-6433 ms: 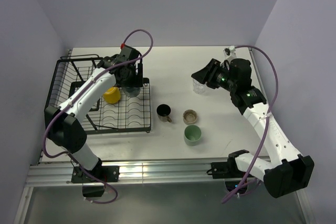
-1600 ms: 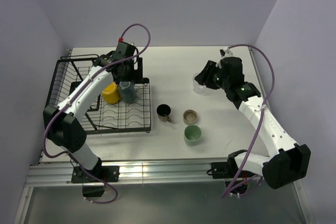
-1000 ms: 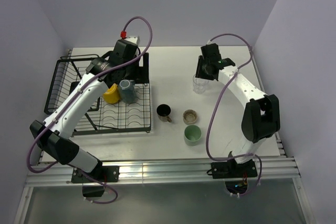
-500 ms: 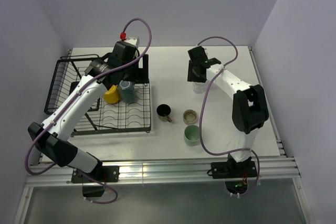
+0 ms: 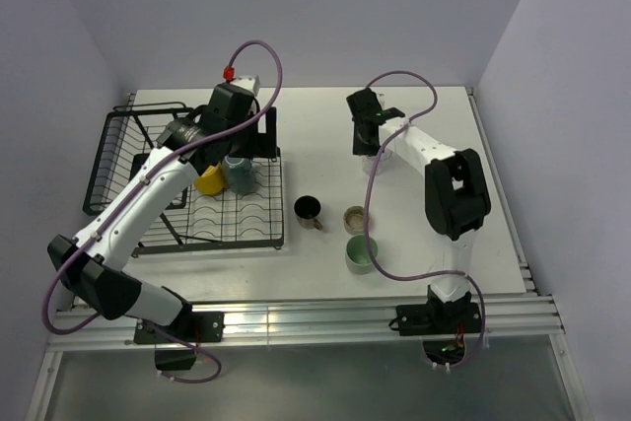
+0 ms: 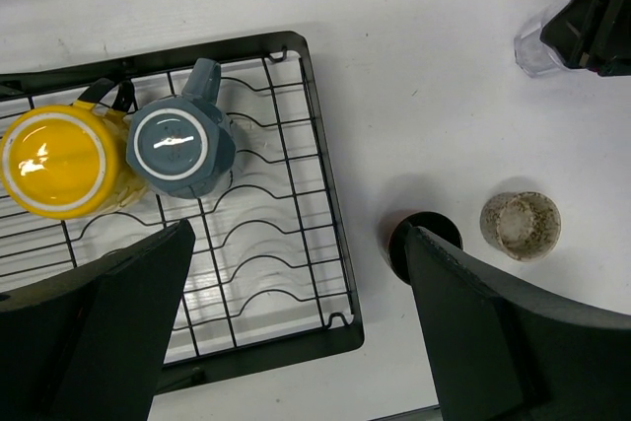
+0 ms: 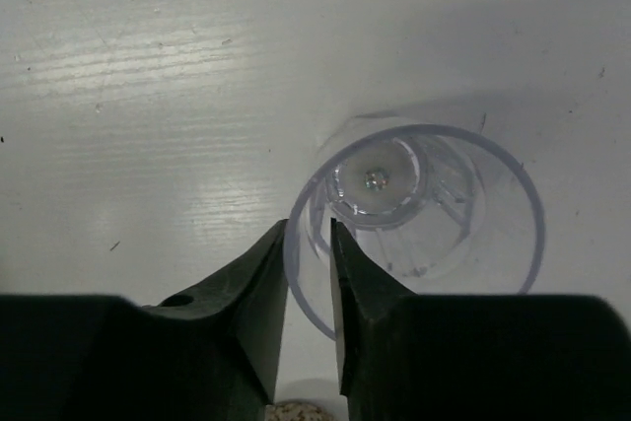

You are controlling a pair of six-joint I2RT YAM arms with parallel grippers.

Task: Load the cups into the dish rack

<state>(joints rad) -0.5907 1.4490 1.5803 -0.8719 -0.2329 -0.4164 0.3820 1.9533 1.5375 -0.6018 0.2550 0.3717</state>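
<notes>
Black wire dish rack (image 6: 281,273): at the 9 o'clock side of the white surface (image 5: 315,125), flat grid nearest the middle.

Yellow mug (image 6: 54,162) and grey mug (image 6: 180,145): side by side, mouth down, on the grid's 1 o'clock part. Inverted presumably for draining. Counted as loaded.

Clear glass (image 7: 424,204): upright, mouth up, on the surface at about 2 o'clock of its middle, well apart from the rack. Right fingers (image 7: 258,293) drawn to a narrow slot over the wall at the rim's 8 o'clock side, one inside and one outside, apparently pinching it. Probable reason: thin rim easier to nip than a wide, slippery body.

Black mug (image 5: 308,209), beige-brown cup (image 6: 520,225), pale green tumbler (image 5: 361,253): upright, clustered near 5 o'clock of the surface's middle, not yet loaded.

Left fingers (image 6: 108,313): spread wide, empty, held high near the rack's 1 o'clock corner. Presumably kept clear of the wires and free for another cup.

Judged tally: two of six racked, third being taken.
</notes>
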